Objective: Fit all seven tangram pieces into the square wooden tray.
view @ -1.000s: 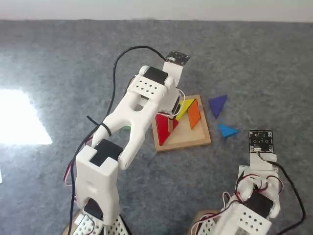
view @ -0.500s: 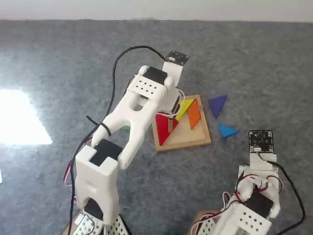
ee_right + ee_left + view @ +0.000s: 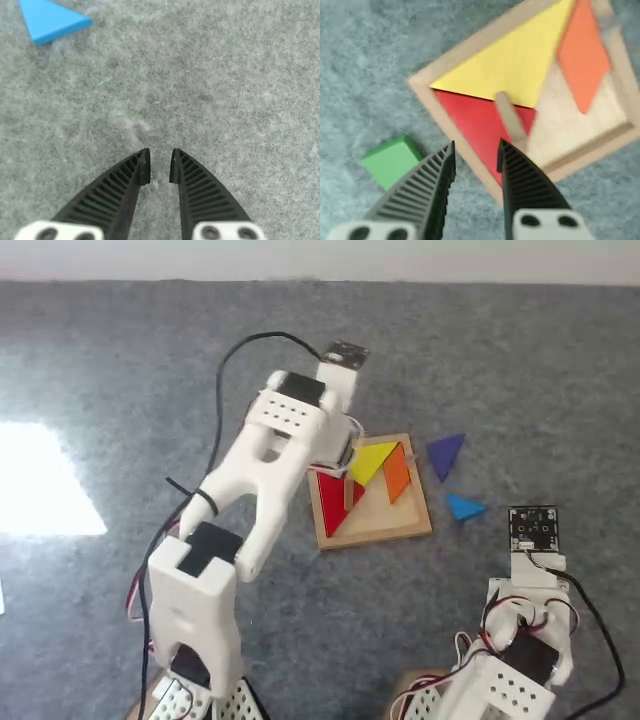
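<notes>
High view: the wooden tray [image 3: 375, 531] sat near the middle of the tabletop [image 3: 520, 360]. It held a red triangle [image 3: 330, 505], a yellow triangle [image 3: 370, 460] and an orange piece [image 3: 397, 475]. A purple triangle [image 3: 445, 453] and a light blue triangle [image 3: 465, 507] lay just beside the tray, on its side toward the right edge. Over the last second the left arm shifted slightly toward the left edge. That uncovered more of the yellow triangle, which lay flat against the red one. The right arm had not moved from the near right corner.

Left wrist view: the left gripper [image 3: 476, 145] hung over the tray's rim with its jaws narrowly apart, holding nothing. A green piece [image 3: 392, 160] lay on the tabletop just beside the tray. Part of the tray floor was bare. A pale strip crossed the red triangle; I could not tell what it was.

Right wrist view: the right gripper [image 3: 159, 167] was nearly closed and empty over bare tabletop, with the light blue triangle well apart from it.

Judgement: the yellow placement looked finished. Three pieces were in and at least three out; the green one was nearest the freed gripper.
</notes>
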You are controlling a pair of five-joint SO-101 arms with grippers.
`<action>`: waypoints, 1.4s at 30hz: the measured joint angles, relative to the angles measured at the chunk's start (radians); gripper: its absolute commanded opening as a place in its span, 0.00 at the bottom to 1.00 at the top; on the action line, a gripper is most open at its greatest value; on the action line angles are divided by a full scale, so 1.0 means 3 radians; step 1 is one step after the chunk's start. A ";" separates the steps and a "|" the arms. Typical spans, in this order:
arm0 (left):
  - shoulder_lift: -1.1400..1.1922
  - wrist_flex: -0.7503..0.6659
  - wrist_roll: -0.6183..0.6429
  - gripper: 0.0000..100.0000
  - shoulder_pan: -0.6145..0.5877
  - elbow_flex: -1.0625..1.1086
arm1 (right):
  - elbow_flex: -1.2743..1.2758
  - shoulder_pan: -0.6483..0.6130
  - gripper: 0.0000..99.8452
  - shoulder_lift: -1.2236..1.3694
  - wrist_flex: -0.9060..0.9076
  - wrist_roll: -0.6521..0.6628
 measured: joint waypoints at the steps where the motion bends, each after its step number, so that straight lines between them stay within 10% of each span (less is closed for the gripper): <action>1: -0.0010 0.0005 0.0000 0.13 0.0077 0.0000 | 0.0000 0.0000 0.09 0.0000 0.0000 0.0000; 42: 0.0557 0.0118 -0.0245 0.10 -0.0271 -0.0542 | 0.0000 0.0000 0.09 0.0000 0.0000 0.0000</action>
